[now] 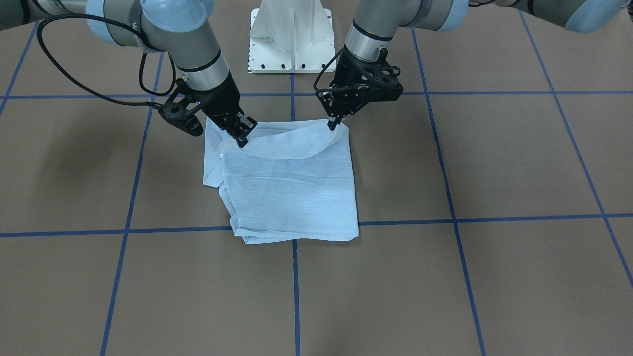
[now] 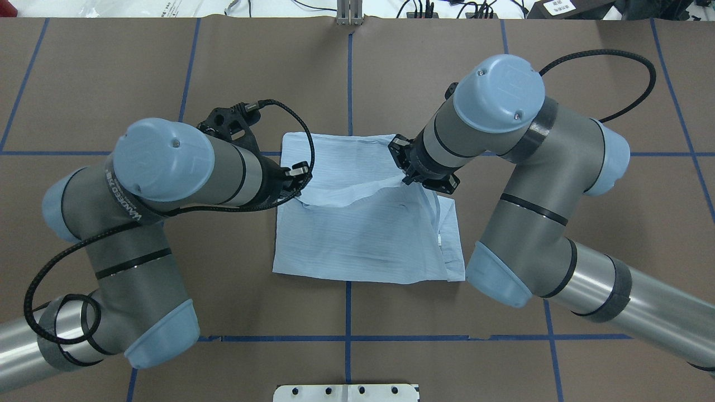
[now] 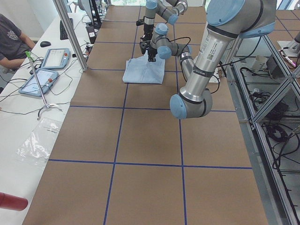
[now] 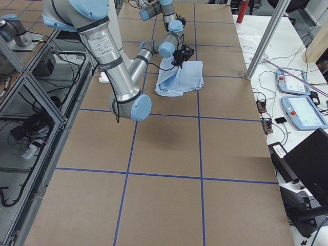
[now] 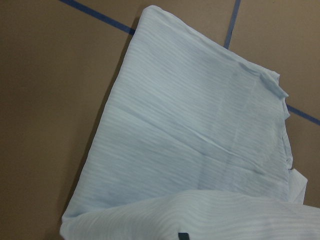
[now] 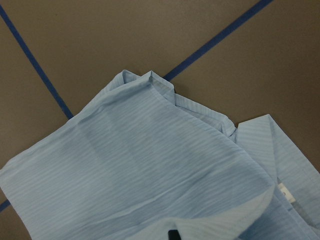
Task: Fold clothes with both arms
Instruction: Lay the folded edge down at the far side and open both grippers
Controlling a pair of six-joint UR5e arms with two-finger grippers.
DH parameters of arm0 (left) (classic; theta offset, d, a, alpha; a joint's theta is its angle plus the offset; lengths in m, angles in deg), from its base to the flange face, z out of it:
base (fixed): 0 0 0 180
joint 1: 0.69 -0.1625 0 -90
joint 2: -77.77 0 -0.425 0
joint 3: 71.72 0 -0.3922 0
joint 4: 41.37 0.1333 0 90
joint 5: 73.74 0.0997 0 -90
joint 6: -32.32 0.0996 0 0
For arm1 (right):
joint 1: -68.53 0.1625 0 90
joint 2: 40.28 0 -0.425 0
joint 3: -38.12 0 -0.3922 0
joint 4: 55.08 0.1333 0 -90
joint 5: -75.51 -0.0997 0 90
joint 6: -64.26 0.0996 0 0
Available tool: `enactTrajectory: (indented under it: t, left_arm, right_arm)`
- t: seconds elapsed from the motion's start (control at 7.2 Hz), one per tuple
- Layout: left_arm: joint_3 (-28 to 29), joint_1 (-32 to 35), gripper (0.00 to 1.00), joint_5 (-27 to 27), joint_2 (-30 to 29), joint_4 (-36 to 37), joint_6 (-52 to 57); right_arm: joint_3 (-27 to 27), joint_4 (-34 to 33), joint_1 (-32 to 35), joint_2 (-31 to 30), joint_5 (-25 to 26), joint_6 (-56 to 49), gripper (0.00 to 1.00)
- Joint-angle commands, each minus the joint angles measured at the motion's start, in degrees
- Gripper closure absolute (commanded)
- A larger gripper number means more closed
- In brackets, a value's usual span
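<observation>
- At the shirt's (image 1: 292,193) robot-side edge, the left gripper (image 1: 334,123) has its fingers pressed together on one corner of the cloth.
- The right gripper (image 1: 242,139) pinches the other corner of that edge in the same way.
- In each wrist view a dark fingertip shows just under a raised lip of pinstriped fabric.
- Between the two grippers the lifted edge sags in a shallow curve above the lower layers.
- The rest of the shirt lies flat as a rough rectangle, with loose layered edges on the robot's right side.
- The left arm (image 2: 162,167) and right arm (image 2: 497,100) bend in from either side, black cables looping beside them.
- The shirt sits mid-table, in front of the white pedestal (image 1: 291,37), over one blue line, and its far edge crosses another.
- The table (image 1: 494,277) is covered in matte brown sheeting marked into large squares by blue tape lines (image 1: 295,296).
- Beyond the table's far side runs a white bench (image 3: 14,140) with silver posts (image 3: 70,35) rising at its edge.
- On the bench lie two tablet-like pendants (image 3: 55,58), thin cables, a clear plastic bag (image 3: 40,140) and a red cylinder (image 3: 11,201).
- A person (image 3: 11,42) in a dark top sits at the bench.
- A dark laptop (image 4: 307,164) shows at the same end of the bench.
- On the robot's side, aluminium framing (image 3: 267,108) holds tangled cables below table level.
</observation>
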Motion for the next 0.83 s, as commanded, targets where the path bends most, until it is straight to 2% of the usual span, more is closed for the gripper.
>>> enactTrajectory:
  t: [0.0, 0.28, 0.42, 0.69]
  left_arm:
    - [4.3, 4.5, 1.00, -1.9, -0.1, -5.0, 2.2]
    - [10.9, 6.9, 1.00, -2.3, -2.4, -9.9, 3.0]
    - [14.5, 7.0, 1.00, -2.3, -3.9, -12.6, 3.0]
    - [18.2, 6.9, 1.00, -2.3, -4.2, -16.5, 3.0]
  right_arm:
    - [-5.4, 0.1, 2.7, 3.3, 0.0, -3.1, 1.00]
    - [-8.6, 0.4, 3.8, 4.7, -0.1, -4.5, 1.00]
    - [-11.6, 2.8, 3.9, 6.3, 0.0, -4.4, 1.00]
    - [-18.1, 6.7, 3.9, 8.8, 0.0, -4.5, 1.00]
